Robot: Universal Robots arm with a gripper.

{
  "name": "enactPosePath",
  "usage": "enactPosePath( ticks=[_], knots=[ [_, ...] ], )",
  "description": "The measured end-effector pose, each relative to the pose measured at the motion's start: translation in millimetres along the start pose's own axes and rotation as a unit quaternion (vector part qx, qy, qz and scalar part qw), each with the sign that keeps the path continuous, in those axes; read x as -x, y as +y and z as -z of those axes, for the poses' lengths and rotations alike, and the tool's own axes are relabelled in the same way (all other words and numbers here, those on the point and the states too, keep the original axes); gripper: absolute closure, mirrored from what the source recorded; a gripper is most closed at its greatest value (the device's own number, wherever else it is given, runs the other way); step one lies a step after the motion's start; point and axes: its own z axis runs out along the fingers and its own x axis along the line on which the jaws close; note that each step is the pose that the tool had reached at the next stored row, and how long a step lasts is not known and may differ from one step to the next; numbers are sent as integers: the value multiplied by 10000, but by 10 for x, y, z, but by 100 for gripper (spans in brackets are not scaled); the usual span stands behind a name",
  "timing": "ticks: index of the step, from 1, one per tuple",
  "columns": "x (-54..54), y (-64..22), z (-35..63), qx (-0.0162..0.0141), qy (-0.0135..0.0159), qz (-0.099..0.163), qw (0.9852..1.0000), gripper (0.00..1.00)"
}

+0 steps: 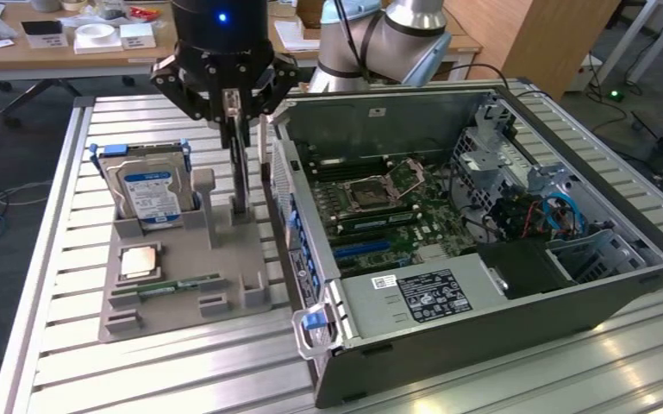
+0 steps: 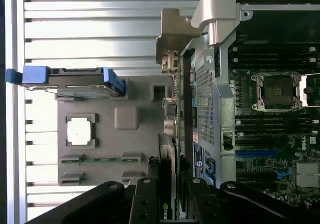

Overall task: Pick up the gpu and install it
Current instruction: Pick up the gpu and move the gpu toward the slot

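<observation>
The gpu (image 1: pixel 242 168) hangs upright and edge-on, a thin dark card with a silver end bracket. My gripper (image 1: pixel 231 110) is shut on its upper edge. It sits over the grey holder tray (image 1: pixel 170 293), just outside the open computer case (image 1: pixel 607 285). I cannot tell whether its lower edge is clear of the holder. In the wrist view the gpu (image 2: pixel 169 154) runs as a narrow strip between the black fingers (image 2: pixel 145 204) of the gripper (image 2: pixel 167 206). It lies between the tray (image 2: pixel 135 149) and the case wall (image 2: pixel 215 84).
On the tray stand a silver hard drive (image 1: pixel 153 194) with a blue-white label, a processor chip (image 1: pixel 141 259) and a slim green memory stick (image 1: pixel 182 283). The motherboard (image 1: pixel 389 207) lies exposed inside the case. A slatted metal table (image 1: pixel 135 371) carries everything. Desks stand behind.
</observation>
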Motion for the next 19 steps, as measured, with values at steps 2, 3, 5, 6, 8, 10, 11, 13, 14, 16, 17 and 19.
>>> enactPosePath(
  ticks=[2, 3, 5, 6, 8, 10, 11, 13, 14, 16, 17, 19],
  knots=[
    [1, 5, 44, 4, 0, 0, 10000, 74],
    [1, 7, 66, 6, 0, 0, 10000, 74],
    [2, 11, 110, 11, 0, 0, 10000, 74],
    [3, 13, 130, 13, 0, 0, 10000, 74],
    [3, 16, 163, 16, 0, 0, 10000, 74],
    [3, 18, 180, 19, 0, 0, 10000, 74],
    [3, 18, 179, 19, 0, -1, 10000, 74],
    [4, 18, 180, 18, 0, 0, 10000, 74],
    [4, 18, 180, 18, 0, 0, 10000, 74],
    [4, 18, 180, 18, 0, -1, 10000, 74],
    [4, 18, 180, 18, 0, 0, 10000, 74],
    [4, 18, 181, 18, 1, 0, 10000, 74]
  ],
)
